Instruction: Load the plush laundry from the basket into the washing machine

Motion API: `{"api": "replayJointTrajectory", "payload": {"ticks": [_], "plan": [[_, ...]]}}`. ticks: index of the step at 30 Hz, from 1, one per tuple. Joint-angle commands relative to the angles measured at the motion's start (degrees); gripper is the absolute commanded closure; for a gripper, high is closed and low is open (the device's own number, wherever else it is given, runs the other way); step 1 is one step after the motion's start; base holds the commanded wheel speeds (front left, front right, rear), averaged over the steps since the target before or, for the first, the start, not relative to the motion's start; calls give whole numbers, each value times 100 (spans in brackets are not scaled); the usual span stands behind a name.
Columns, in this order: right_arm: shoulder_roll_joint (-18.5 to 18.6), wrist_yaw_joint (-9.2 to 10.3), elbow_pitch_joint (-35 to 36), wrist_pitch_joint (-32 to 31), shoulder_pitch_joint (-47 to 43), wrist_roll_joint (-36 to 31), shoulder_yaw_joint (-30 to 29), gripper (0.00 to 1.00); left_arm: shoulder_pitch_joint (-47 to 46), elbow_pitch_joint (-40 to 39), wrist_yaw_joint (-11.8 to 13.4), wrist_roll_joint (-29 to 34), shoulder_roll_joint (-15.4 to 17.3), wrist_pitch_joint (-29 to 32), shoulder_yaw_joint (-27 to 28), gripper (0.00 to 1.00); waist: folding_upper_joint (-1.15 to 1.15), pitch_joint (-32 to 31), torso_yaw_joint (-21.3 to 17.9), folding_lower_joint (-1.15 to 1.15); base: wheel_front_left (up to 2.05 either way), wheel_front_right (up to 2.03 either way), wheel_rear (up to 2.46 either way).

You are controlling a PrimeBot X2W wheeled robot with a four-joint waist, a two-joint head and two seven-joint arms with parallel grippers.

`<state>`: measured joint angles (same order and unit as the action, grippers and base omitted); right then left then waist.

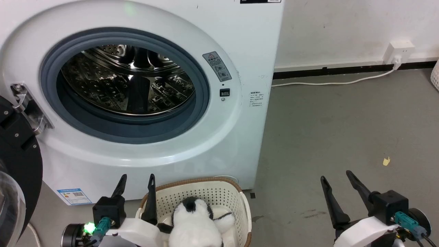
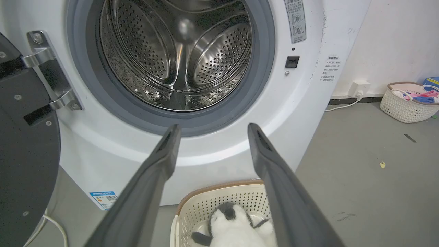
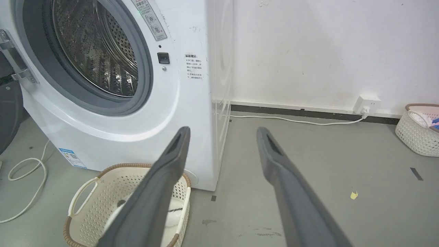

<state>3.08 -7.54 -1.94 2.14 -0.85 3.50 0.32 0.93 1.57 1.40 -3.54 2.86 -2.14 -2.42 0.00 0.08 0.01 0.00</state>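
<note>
The plush laundry (image 1: 195, 223) in the basket (image 1: 219, 192) — just beside left hand (image 1: 137, 176).

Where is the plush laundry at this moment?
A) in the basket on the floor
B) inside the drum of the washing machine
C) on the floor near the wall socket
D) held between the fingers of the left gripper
A: the plush laundry lies in the basket in front of the washing machine, whose drum is empty; the left gripper is open and holds nothing.
</note>
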Motion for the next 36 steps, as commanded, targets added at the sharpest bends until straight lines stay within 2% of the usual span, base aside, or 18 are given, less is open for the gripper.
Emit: {"api": "replayJointTrajectory", "payload": {"ticks": [1, 17, 28, 36], "plan": [[-5, 1, -41, 52, -79, 55, 10, 0, 12, 25, 31, -65, 0, -52, -28, 0, 0, 3, 0, 0, 0, 0, 0], [-7, 2, -162, 244, -126, 291, 21, 0, -44, 250, 97, -421, 0, -204, -263, 0, 0, 91, 12, 0, 0, 0, 0], [-9, 2, -227, 375, 1, 438, 3, 0, -615, 956, 140, -770, 12, 476, -511, 0, 0, 466, -52, 0, 0, 0, 0], [-10, 2, -187, 471, 180, 566, -29, 0, -1098, 1750, 158, -1076, 6, 939, -719, 0, 0, 995, -147, 0, 0, 0, 0]]}}
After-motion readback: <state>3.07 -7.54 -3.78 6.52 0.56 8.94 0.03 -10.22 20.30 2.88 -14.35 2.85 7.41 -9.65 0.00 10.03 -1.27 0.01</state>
